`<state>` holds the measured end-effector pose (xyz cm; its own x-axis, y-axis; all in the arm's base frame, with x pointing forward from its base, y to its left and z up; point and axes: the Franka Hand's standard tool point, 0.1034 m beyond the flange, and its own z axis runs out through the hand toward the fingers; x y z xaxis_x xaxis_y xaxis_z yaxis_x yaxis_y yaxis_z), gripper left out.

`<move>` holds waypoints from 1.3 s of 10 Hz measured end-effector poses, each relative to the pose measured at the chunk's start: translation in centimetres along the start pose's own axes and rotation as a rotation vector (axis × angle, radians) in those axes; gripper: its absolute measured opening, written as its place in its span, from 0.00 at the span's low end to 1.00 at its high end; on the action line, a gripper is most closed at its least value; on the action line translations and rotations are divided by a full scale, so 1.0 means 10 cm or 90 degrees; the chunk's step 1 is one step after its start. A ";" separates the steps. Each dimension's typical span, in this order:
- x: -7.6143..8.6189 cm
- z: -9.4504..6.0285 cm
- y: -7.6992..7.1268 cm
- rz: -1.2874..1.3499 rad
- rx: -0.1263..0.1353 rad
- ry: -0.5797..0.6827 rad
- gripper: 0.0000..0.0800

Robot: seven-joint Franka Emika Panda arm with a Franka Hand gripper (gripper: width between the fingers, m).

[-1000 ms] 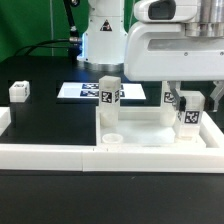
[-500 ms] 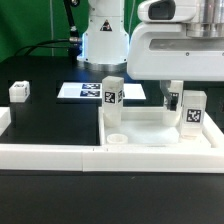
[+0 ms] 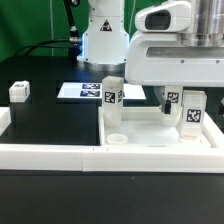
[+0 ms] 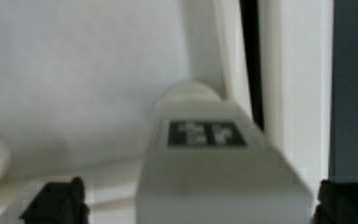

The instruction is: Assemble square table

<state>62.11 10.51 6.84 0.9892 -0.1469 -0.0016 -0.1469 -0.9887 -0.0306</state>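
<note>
My wrist view shows my gripper [image 4: 199, 203] open: one dark fingertip [image 4: 55, 200] stands on each side of the upright leg [image 4: 202, 150], with a gap at both. In the exterior view I can make a fingertip out beside that leg [image 3: 192, 111], which stands on the tabletop [image 3: 102, 122], toward the exterior view's right. Another leg [image 3: 111, 92] stands at the tabletop's far corner. A third leg [image 3: 19, 91] sits well apart on the black table [image 3: 50, 118].
</note>
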 end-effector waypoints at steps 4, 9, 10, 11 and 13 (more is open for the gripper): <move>0.01 0.00 0.00 0.046 0.001 0.000 0.46; 0.00 0.02 -0.04 0.301 0.012 -0.005 0.36; 0.01 0.02 -0.09 0.424 0.015 0.006 0.36; 0.01 0.02 -0.13 0.503 0.026 0.021 0.36; 0.01 0.02 -0.16 0.691 0.044 0.021 0.36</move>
<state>62.43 12.07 6.67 0.3317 -0.9428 -0.0342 -0.9409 -0.3279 -0.0849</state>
